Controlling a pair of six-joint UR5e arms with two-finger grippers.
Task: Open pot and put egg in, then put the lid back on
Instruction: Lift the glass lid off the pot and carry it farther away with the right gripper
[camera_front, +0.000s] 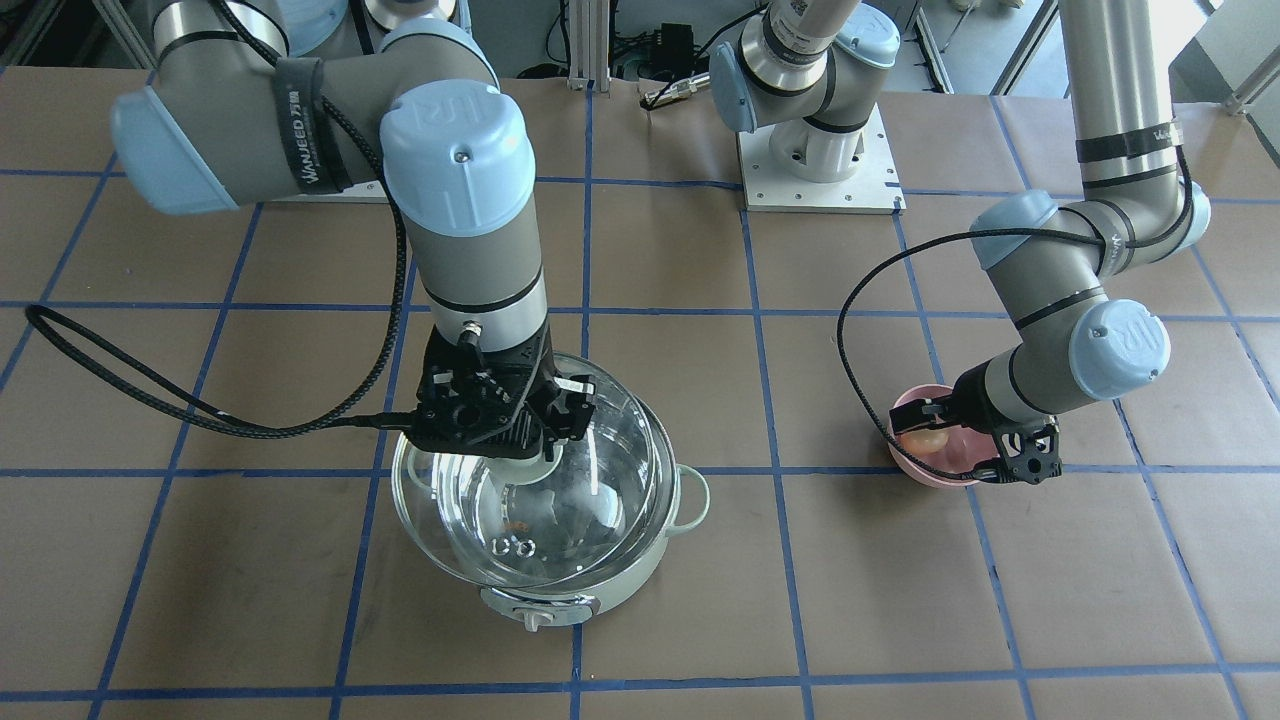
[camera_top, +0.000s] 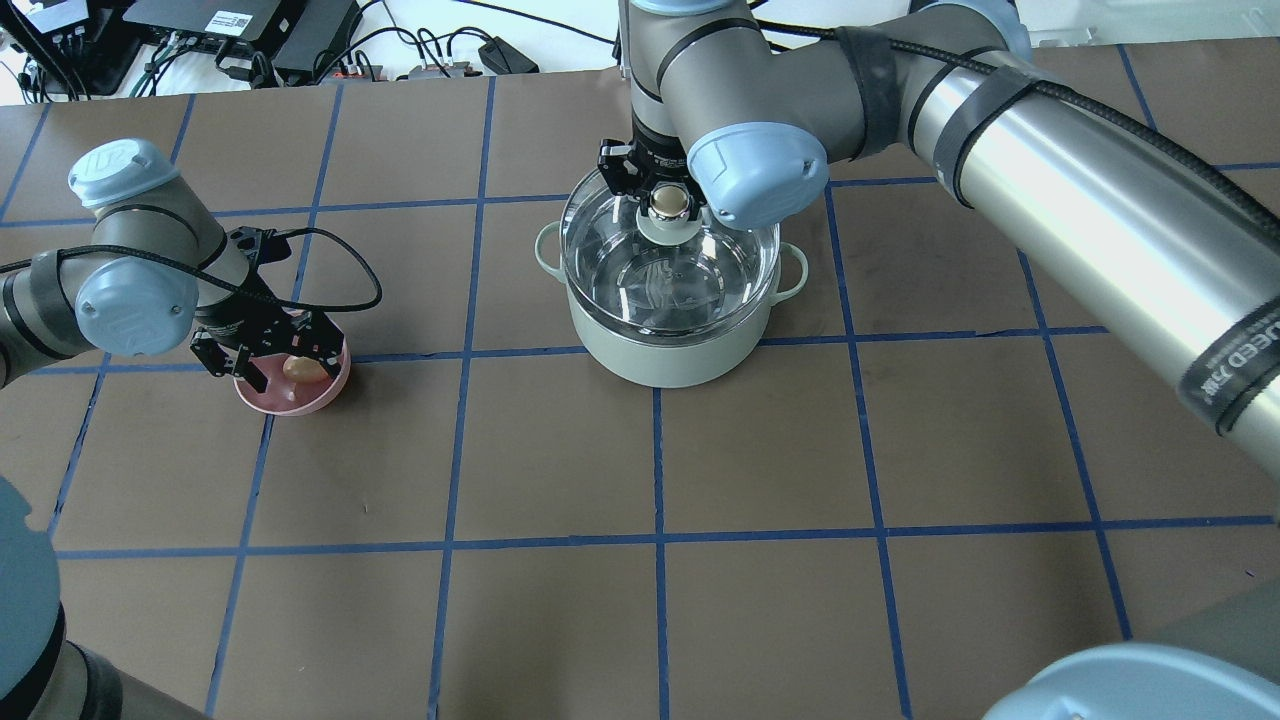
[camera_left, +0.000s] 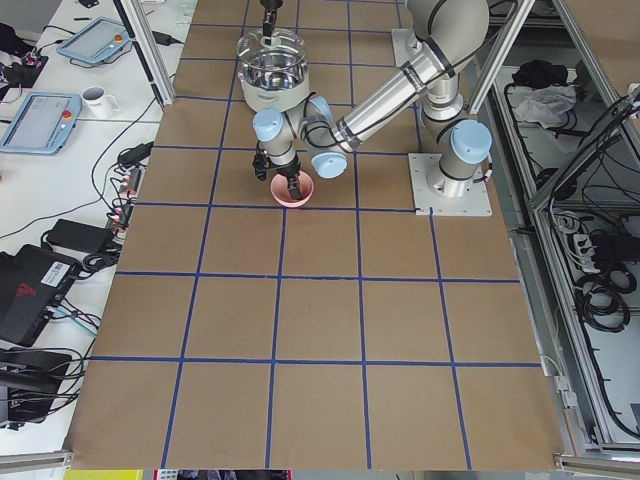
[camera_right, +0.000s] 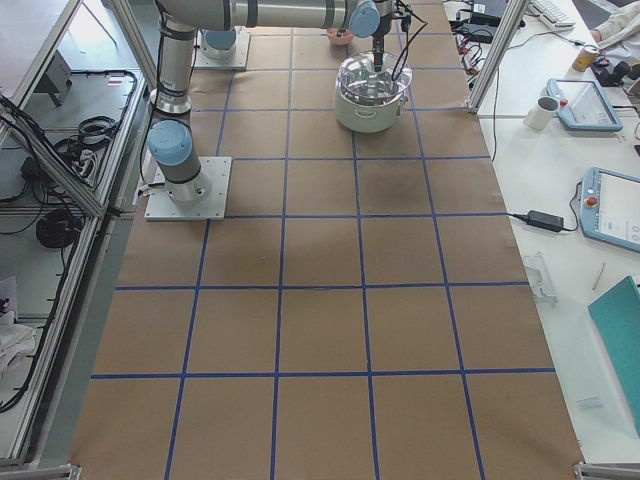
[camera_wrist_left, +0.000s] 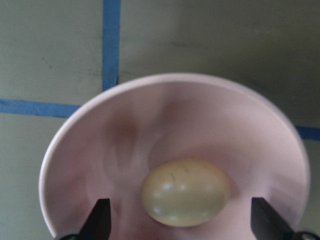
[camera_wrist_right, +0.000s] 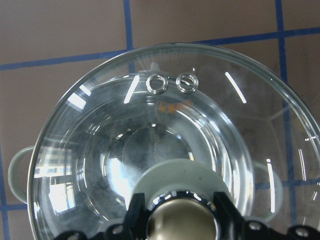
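The mint-green pot (camera_front: 600, 590) stands mid-table and also shows in the overhead view (camera_top: 660, 350). My right gripper (camera_front: 545, 440) is shut on the beige knob (camera_wrist_right: 182, 220) of the glass lid (camera_front: 520, 520). It holds the lid a little above the pot, tilted and shifted off the rim. The lid also shows in the overhead view (camera_top: 670, 270) and the right wrist view (camera_wrist_right: 165, 125). The tan egg (camera_wrist_left: 185, 192) lies in a pink bowl (camera_wrist_left: 200, 110). My left gripper (camera_wrist_left: 182, 225) is open, with its fingers on either side of the egg, down in the bowl (camera_top: 290, 395).
The table is brown paper with a blue tape grid. The right arm's black cable (camera_front: 200, 410) loops over the table beside the pot. The arm bases (camera_front: 820, 170) stand at the robot's edge. The pot's front control knob (camera_front: 535, 615) faces the operators' side.
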